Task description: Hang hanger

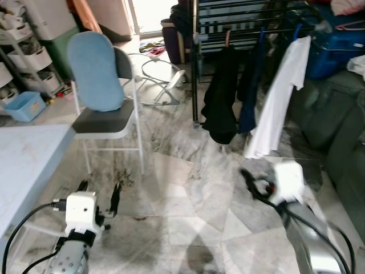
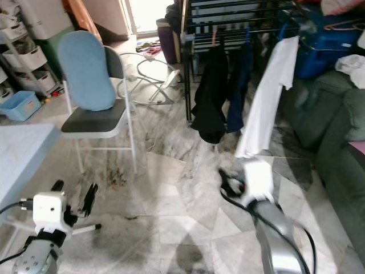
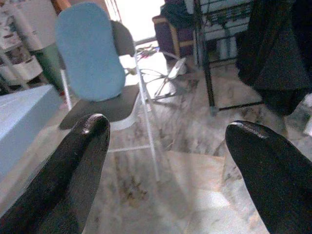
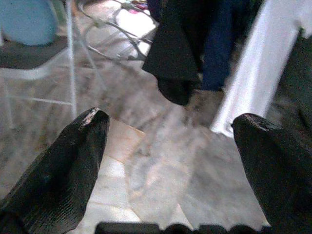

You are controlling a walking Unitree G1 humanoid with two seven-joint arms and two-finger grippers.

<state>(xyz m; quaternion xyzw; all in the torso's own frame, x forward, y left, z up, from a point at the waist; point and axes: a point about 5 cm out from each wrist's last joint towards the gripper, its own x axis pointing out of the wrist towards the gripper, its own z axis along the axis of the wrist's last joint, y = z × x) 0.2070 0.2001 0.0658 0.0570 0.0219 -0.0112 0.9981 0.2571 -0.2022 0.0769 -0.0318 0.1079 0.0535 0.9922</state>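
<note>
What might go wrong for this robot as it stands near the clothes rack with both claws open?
Both the left gripper and right gripper are open and empty, so no hanger is in hand to hang. Moving toward the black metal drying rack, an arm might snag the hanging white shirt. The grey folding chair with blue cushion stands nearby, possibly crowding the left arm.

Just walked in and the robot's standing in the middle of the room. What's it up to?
Nothing is being handled right now. The robot faces a clothes rack where a black garment, a dark blue one and a white shirt hang on hangers. Both the left gripper and the right gripper are open and empty, held low over the marble floor. A folding chair with a blue cushion stands to its left.
</note>
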